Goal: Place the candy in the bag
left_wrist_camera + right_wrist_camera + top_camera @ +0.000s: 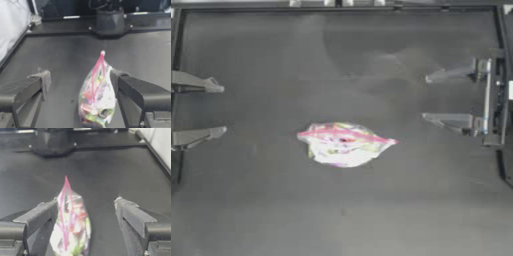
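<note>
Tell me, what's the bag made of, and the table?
The bag looks like thin, clear, shiny plastic: colours show through it, and it crinkles. Its pink strip seems to be thicker plastic. The table looks hard, dark and matte; the exact material can't be told.

Clear pink-stripped bag [345, 144] lies mid-table; red speck inside, possibly candy [344, 140].

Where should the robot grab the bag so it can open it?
Probably the pink strip along the top of the bag. It is the firm, raised edge running across the bag. The left gripper and right gripper, both open, could each pinch one end from its own side.
</note>
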Robot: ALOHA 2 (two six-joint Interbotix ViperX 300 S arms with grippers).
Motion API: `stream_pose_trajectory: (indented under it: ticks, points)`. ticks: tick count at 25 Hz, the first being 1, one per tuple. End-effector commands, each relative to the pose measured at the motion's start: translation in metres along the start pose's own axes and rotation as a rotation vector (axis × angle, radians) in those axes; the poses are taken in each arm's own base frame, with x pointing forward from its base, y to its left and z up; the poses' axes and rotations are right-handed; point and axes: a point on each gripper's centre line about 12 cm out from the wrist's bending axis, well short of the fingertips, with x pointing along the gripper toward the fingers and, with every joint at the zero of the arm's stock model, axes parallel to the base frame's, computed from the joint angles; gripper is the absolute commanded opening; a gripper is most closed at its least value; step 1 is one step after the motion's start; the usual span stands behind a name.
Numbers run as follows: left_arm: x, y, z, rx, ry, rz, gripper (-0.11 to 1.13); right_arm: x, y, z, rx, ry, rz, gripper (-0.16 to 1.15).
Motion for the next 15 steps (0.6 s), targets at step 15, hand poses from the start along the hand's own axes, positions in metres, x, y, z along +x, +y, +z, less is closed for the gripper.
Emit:
stream_pose_trajectory:
  ticks: [15]
  points:
    - [0.0, 0.005, 0.023, -0.031, -0.063, 0.02, 1.0, -0.021, -0.003, 0.018, 0.021, -0.094, -0.007, 0.97]
